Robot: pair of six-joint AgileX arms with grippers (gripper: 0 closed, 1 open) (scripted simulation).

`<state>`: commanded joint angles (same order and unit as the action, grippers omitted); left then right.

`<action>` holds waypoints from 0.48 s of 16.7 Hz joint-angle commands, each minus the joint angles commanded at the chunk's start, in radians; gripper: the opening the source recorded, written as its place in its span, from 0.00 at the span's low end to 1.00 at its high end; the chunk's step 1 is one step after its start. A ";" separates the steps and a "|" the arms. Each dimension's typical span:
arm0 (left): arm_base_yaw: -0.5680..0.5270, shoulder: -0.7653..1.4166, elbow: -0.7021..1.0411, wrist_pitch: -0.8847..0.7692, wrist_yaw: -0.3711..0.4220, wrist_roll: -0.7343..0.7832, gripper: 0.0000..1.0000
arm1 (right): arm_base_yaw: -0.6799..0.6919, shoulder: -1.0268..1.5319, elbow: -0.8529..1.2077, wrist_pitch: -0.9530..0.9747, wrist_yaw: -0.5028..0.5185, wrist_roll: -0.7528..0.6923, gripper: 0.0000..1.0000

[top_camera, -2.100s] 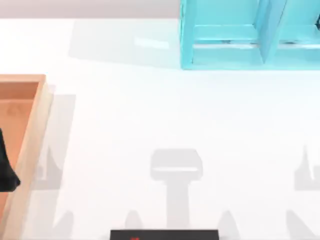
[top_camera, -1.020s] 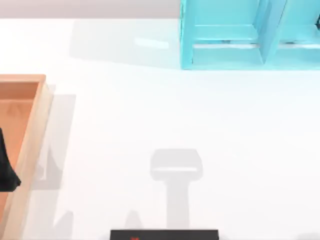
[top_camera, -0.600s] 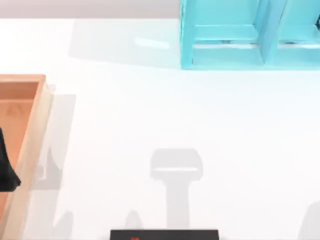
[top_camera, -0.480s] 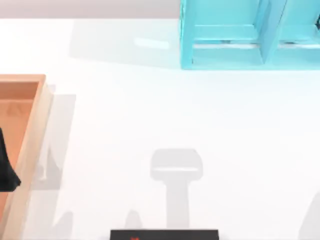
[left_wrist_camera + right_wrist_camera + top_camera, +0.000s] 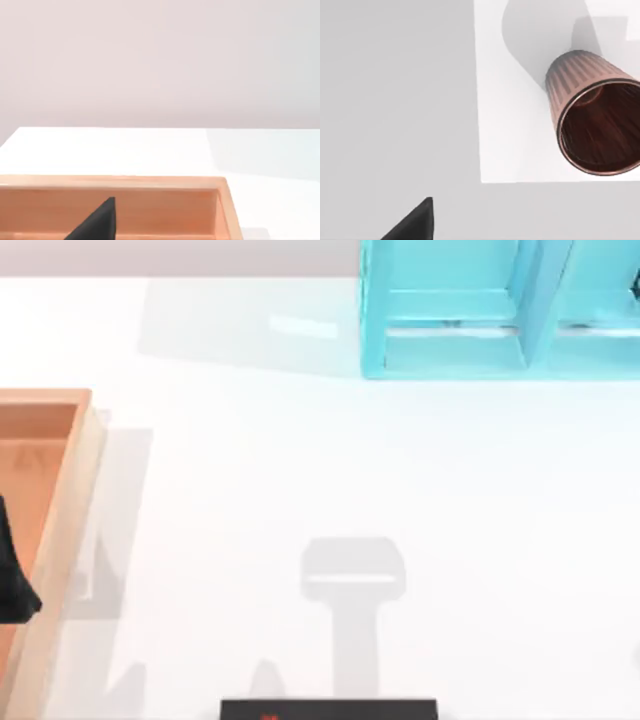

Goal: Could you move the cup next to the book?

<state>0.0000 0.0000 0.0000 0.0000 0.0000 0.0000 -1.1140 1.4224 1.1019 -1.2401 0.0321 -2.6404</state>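
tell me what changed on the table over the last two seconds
Only shadows moved: the grey shadow that lay at the right edge of the white table two seconds ago slid down and off toward the near right corner, leaving a sliver there. The turquoise shelf unit, the wooden tray and the dark fingertip over the tray stayed put.

A plain white table [image 5: 300,470] carries an open light-wood tray [image 5: 62,530] at its left edge and a turquoise shelf unit with compartments [image 5: 450,310] along its far side, right of centre. In the right wrist view, a brownish-red ribbed cup [image 5: 592,115] stands near the table's corner.
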 joint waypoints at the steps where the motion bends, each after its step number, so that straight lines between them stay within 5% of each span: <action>1: 0.000 0.000 0.000 0.000 0.000 0.000 1.00 | -0.010 0.009 0.018 -0.015 -0.012 -0.025 1.00; 8: 0.000 0.000 0.000 0.000 0.000 0.000 1.00 | -0.026 0.021 0.046 -0.037 -0.033 -0.062 1.00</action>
<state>0.0000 0.0000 0.0000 0.0000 0.0000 0.0000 -1.1397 1.4432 1.1481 -1.2774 -0.0008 -2.7025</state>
